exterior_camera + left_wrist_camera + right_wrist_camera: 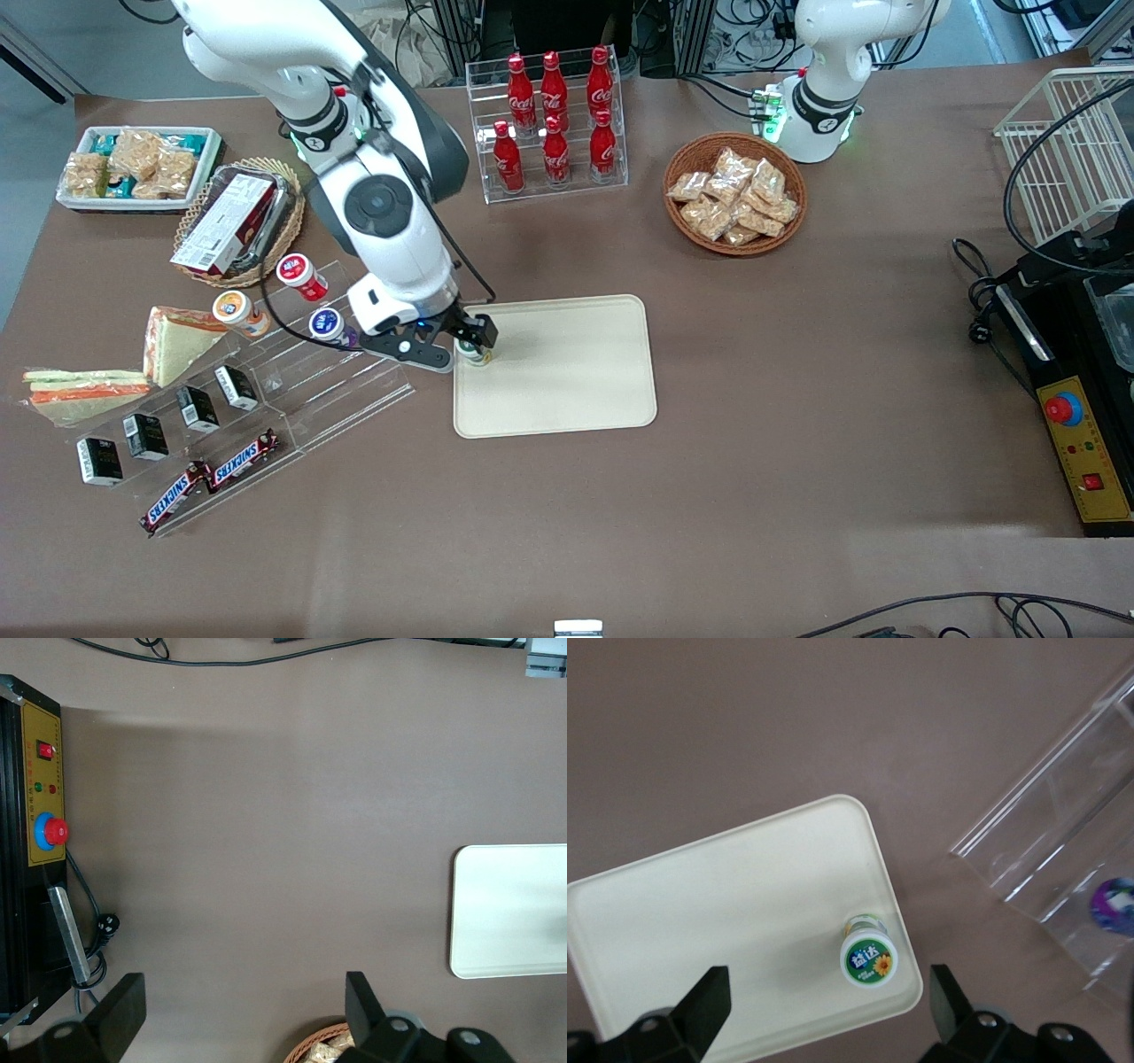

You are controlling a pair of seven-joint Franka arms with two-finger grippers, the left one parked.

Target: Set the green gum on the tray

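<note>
Now green gum (868,958) on tray (726,904), under open hand (828,1010)

tray (726,904): smooth matt plastic | green gum (868,958): glossy lid | pincer (824,1014): black, above tray

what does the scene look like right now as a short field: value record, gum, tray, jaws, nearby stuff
green gum: upright bottle standing on the tray, close to its rim at the corner nearest the clear rack
tray: cream rectangle, nothing else on it
gripper: right arm's gripper above the gum, jaws open, not touching it
clear rack: acrylic stand beside the tray, toward the working arm's end
other gum bottles: purple-lidded, orange-lidded and red-lidded on the rack
task state: gum appears placed and released
</note>
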